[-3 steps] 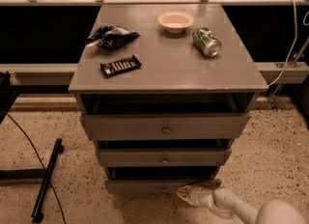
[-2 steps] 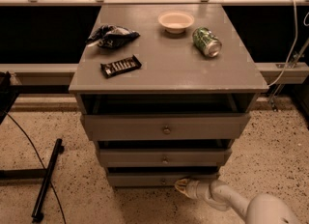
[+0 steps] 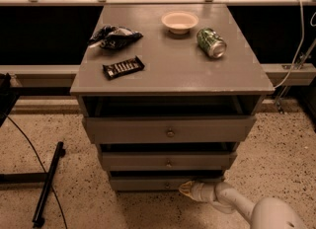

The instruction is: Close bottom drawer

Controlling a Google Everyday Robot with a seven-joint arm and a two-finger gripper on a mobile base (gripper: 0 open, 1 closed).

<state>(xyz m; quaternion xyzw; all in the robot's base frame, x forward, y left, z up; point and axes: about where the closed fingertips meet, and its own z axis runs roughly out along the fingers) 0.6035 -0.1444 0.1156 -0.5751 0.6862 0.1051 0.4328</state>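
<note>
The bottom drawer [image 3: 143,182] is the lowest, narrowest grey drawer of the cabinet, with a slim front panel. It stands only slightly out from the cabinet. My gripper [image 3: 186,189] reaches in low from the lower right on a white arm and presses against the drawer's front just right of its middle. The drawer's knob is just left of the gripper tip. The middle drawer [image 3: 168,161] and the top drawer [image 3: 169,131] stick out further above it.
On the cabinet top [image 3: 173,70] lie a white bowl [image 3: 179,21], a green can [image 3: 211,42] on its side, a dark chip bag [image 3: 113,36] and a chocolate bar [image 3: 123,67]. A black stand leg [image 3: 47,183] and cable lie on the floor at left.
My gripper has moved inward against the bottom drawer's front, and the drawer has slid back into the cabinet.
</note>
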